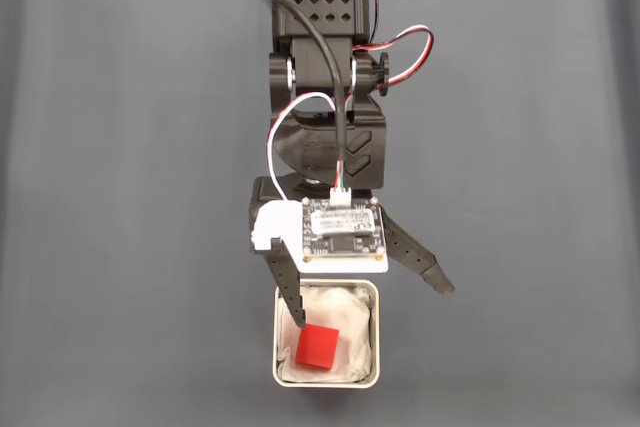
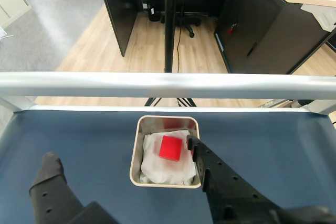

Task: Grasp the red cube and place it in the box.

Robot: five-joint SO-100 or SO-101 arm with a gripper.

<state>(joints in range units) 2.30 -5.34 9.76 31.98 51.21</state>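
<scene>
- In the fixed view, the dark grey table [image 1: 120, 197] filled the left of the frame, bare there.
- The black arm [image 1: 325, 77] came down from the top centre, with a black cable and red-and-white wires looping along it and a small circuit board [image 1: 345, 230] at its lower end.
- The gripper [image 1: 372, 307] stood open in the lower centre, its jaws spread wide and holding nothing: one finger reached down over the box's upper left corner, its tip just beside the cube, and the other angled out to the lower right, over the table and outside the box.
- The box [image 1: 376, 332] sat at the bottom centre, and the red cube [image 1: 318, 346] lay inside it on the white lining, towards the lower left of the box.
- In the wrist view, one finger [image 2: 50, 174] showed at the lower left, well apart from the box [image 2: 135, 150] at the centre.
- The red cube [image 2: 170, 147] rested on the lining there, in the box's upper right part.
- The other finger [image 2: 220, 182] rose from the lower right, its tip over the box's right edge, just beside the cube.
- A pale metal rail [image 2: 168, 85] crossed the frame above the table.
</scene>
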